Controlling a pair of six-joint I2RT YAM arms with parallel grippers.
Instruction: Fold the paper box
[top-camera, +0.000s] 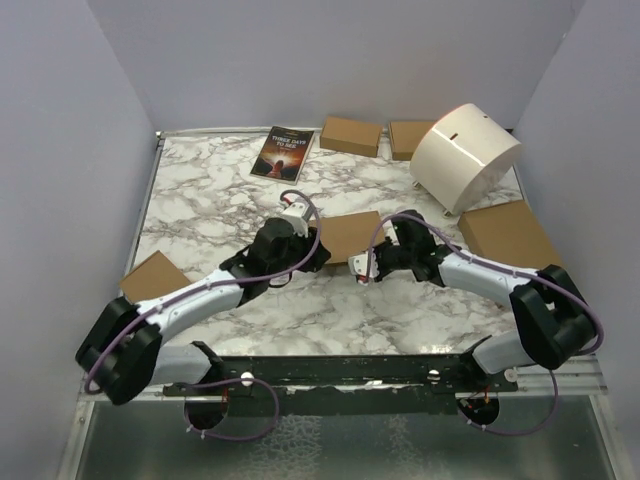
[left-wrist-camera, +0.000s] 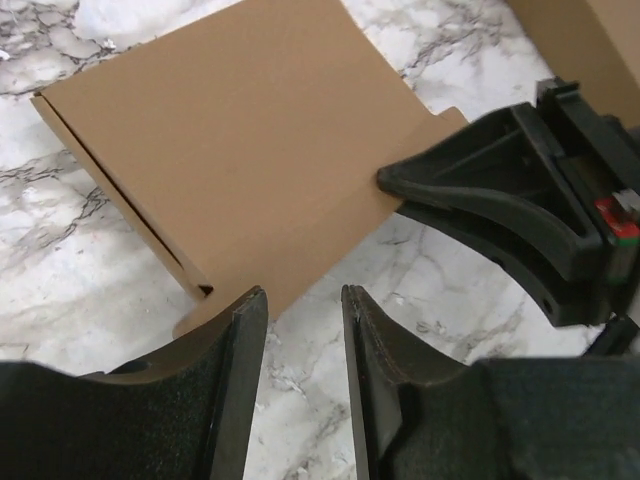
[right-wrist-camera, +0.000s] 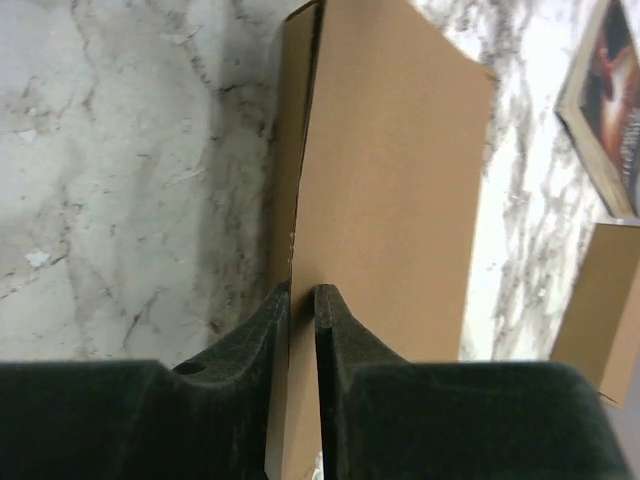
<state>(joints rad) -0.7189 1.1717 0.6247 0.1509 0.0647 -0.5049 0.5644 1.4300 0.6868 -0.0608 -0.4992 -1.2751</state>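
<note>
The right hand (right-wrist-camera: 302, 292) is all but closed. Its two fingers stand slightly apart around the edge of a thin cardboard panel of the paper box (right-wrist-camera: 390, 200), not pinching it tight. In the left wrist view the same hand comes in from the right and straddles the edge of the box's top panel close to a small tab.

The left hand (left-wrist-camera: 302, 300) stands partly open and holds nothing; bare marble shows in the gap between its fingers. Its fingertips lie just at the box's edge, and one of them overlaps the corner of a flap. Whether it touches the cardboard I cannot tell.

The paper box lies in the middle of the bench (top-camera: 220, 200), between the two hands, the left hand at its left side and the right hand at its near right corner. It looks like a shallow rectangle with the top panel lying down over it and a dark seam along one side.

At the far edge lie a book (top-camera: 283, 153) and two small brown boxes (top-camera: 351, 135). A white drum (top-camera: 465, 158) lies on its side at the far right, with a larger flat brown box (top-camera: 508, 232) nearer than it. One more brown box (top-camera: 155, 277) sits at the left edge.
</note>
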